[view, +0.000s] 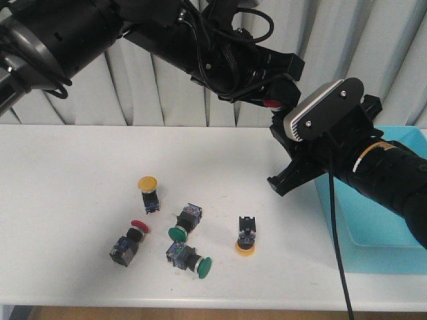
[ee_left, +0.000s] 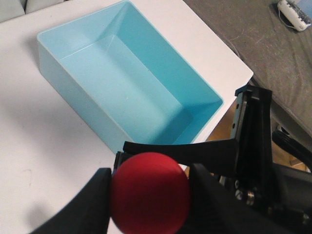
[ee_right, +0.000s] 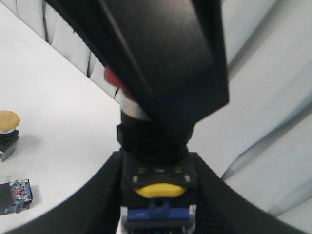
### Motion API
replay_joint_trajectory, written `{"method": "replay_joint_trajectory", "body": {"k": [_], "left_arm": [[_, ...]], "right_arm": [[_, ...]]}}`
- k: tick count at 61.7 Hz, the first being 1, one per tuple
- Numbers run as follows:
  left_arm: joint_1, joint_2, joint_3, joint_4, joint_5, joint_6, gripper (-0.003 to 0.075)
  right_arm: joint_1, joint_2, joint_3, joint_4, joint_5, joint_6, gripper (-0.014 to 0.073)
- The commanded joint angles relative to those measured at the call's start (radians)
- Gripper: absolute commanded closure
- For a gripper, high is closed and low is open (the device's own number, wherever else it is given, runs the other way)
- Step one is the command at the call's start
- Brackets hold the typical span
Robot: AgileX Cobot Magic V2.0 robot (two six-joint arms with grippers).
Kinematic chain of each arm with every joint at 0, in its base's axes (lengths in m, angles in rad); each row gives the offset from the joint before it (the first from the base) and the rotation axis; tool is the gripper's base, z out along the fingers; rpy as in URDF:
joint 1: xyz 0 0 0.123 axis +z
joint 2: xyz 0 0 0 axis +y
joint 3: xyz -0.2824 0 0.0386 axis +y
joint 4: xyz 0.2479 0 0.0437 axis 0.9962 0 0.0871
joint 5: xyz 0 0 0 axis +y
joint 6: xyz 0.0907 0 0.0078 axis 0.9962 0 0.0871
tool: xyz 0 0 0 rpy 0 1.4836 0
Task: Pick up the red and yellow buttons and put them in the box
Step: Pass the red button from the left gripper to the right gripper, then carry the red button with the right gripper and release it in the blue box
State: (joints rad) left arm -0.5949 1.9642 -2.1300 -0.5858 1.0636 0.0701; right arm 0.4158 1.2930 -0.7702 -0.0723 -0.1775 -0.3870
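Observation:
A red button [view: 272, 103] hangs in the air above the table's right part, close to the light-blue box [view: 373, 223]. My left gripper [ee_left: 149, 200] is shut on its round red cap [ee_left: 146, 185]. My right gripper [ee_right: 158, 195] is shut on the same button's black body [ee_right: 158, 173], one finger against each side. The box [ee_left: 131, 87] holds nothing that I can see. On the table lie a yellow button [view: 147, 183], a second yellow button [view: 245, 248] standing cap down, and another red button [view: 139, 227].
Two green-capped switches [view: 177, 233] [view: 203, 267] lie among the buttons near the front edge. The right arm's wrist camera [view: 323, 110] and forearm [view: 393, 177] reach over the box. Grey curtains hang behind the table.

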Motion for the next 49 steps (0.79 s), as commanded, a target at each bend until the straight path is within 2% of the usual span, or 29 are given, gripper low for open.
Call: {"method": "replay_joint_trajectory", "body": {"k": [1, 13, 20, 27, 34, 41, 49], "left_arm": [[-0.004, -0.063, -0.024, -0.051, -0.053, 0.025, 0.0523], [-0.004, -0.065, -0.024, -0.048, -0.042, 0.046, 0.0249], [-0.004, -0.078, -0.024, -0.043, -0.041, 0.074, 0.0174], [-0.004, -0.124, -0.024, 0.026, -0.040, 0.201, 0.0164], [-0.004, -0.196, -0.024, 0.225, -0.034, 0.250, 0.0174], [-0.003, -0.275, -0.024, 0.484, -0.016, 0.188, 0.0190], [-0.003, -0.361, -0.024, 0.840, 0.015, 0.005, 0.0218]], "right_arm": [[-0.004, -0.020, -0.033, 0.007, -0.091, -0.001, 0.0596], [-0.004, -0.020, -0.033, 0.007, -0.091, -0.001, 0.0592], [-0.015, -0.020, -0.035, 0.028, -0.091, -0.001, 0.0586], [-0.072, -0.020, -0.074, 0.130, -0.038, -0.004, 0.0582], [-0.155, -0.020, -0.169, 0.209, 0.109, -0.013, 0.0577], [-0.245, 0.000, -0.290, 0.226, 0.281, -0.002, 0.0571], [-0.349, 0.066, -0.403, 0.233, 0.444, 0.061, 0.0561]]}}
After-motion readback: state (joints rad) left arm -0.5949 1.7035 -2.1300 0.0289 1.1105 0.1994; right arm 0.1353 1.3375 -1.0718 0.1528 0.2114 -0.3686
